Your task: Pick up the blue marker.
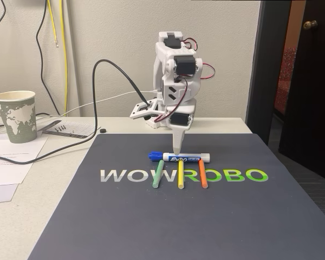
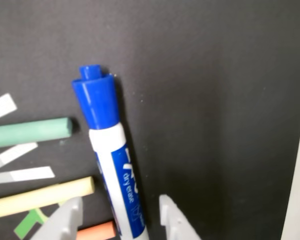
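One arm (image 1: 173,81) stands folded tall at the back edge of the dark mat (image 1: 151,227), its wrist bent straight down so the gripper (image 1: 176,147) points at the mat. The marker (image 1: 180,157) lies crosswise just below the tip, blue cap to the left in the fixed view. Three sticks, green (image 1: 159,174), yellow (image 1: 180,174) and orange (image 1: 202,173), lie in front of it, their far ends at the barrel. In the wrist view the fingers (image 2: 65,220) sit parted, straddling the marker (image 2: 112,170) without pinching it. A paper cup (image 1: 15,115) stands off to the left.
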